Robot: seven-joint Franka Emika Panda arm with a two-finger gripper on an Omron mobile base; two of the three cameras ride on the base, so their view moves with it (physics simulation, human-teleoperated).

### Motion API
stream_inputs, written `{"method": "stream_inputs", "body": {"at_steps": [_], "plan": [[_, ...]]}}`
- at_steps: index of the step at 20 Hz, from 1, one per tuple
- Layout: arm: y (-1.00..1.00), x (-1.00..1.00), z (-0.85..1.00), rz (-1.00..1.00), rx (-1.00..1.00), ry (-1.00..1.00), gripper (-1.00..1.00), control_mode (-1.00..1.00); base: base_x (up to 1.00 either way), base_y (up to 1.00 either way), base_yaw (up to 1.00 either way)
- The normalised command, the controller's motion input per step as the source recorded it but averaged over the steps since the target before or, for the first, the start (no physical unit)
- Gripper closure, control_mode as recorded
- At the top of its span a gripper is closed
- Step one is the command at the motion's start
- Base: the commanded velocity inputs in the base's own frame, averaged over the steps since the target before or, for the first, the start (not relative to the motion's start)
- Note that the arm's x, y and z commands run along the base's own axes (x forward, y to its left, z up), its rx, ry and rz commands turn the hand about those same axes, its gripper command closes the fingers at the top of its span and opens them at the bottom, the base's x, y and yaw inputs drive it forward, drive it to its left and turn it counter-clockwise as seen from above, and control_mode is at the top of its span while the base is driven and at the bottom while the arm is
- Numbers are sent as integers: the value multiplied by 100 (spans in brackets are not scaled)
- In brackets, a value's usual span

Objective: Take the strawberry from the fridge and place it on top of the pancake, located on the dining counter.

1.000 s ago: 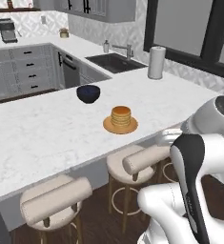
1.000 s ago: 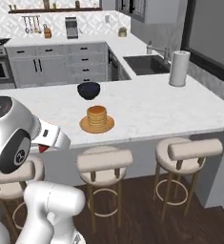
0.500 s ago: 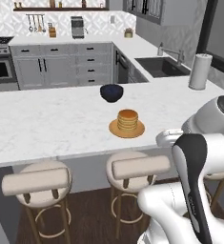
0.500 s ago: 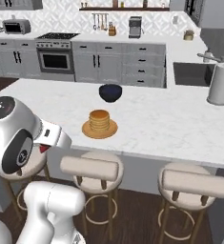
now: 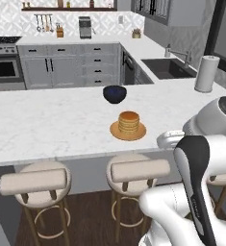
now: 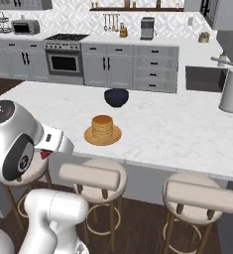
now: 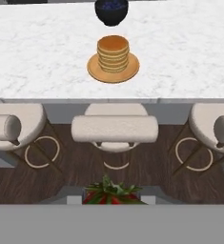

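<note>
Strawberry (image 7: 111,194): clamped in closed pincer (image 7: 111,199), held off the table (image 7: 46,57) above the stools. Pancake (image 7: 113,52): on its plate, straight ahead along the pincer's line, well apart.

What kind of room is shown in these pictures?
A home kitchen, it seems, with an eating bar. A stove stands among grey cabinets, a sink is set in the side counter, and padded stools line the dining counter.
</note>
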Motion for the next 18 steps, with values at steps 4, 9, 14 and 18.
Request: {"method": "stream_inputs", "body": {"at_steps": [4, 9, 14, 18], "plan": [[0, 0, 0, 0, 0, 0, 100, 100, 62, 16, -29], [0, 0, 0, 0, 0, 0, 100, 100, 43, 26, -22], [0, 0, 0, 0, 0, 0, 100, 100, 17, 43, -12], [0, 0, 0, 0, 0, 0, 100, 100, 10, 34, -1]]}}
